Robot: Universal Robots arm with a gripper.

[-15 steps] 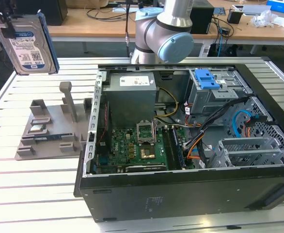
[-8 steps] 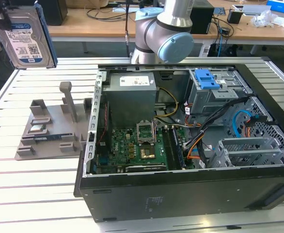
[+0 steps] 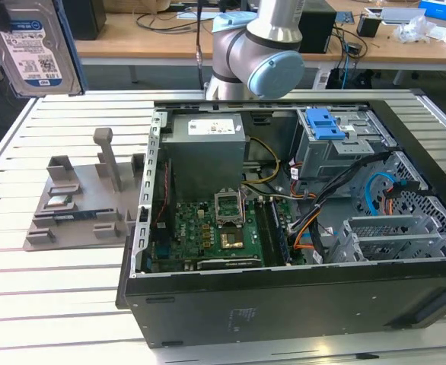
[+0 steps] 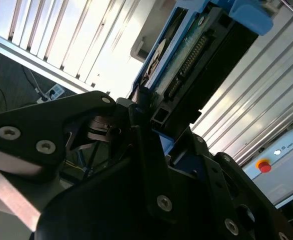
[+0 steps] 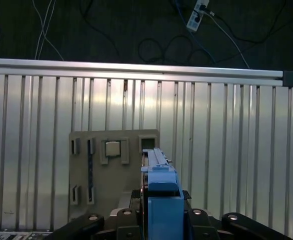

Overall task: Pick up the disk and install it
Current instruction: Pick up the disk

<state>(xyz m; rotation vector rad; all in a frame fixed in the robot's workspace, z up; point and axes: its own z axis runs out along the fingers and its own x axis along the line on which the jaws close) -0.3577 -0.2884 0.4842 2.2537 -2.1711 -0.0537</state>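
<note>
The disk (image 3: pixel 27 44), silver with a white-and-blue label and a blue rail along its edge, hangs upright high above the table at the exterior view's far left. In the second wrist view the disk (image 4: pixel 184 57) shows its circuit-board side and connector, with my gripper (image 4: pixel 149 125) shut on its upper end. In the first wrist view the disk (image 5: pixel 160 187) is seen edge-on, its blue rail rising between my black fingers (image 5: pixel 199 216). The grey robot arm (image 3: pixel 257 49) stands behind the computer case.
An open black computer case (image 3: pixel 284 304) lies on the slatted aluminium table (image 3: pixel 55 304), with a grey drive cage carrying a blue bracket (image 3: pixel 326 125) at its back right. A grey holder fixture (image 3: pixel 78 198) sits left of the case, and to the left of the disk in the first wrist view (image 5: pixel 114 170).
</note>
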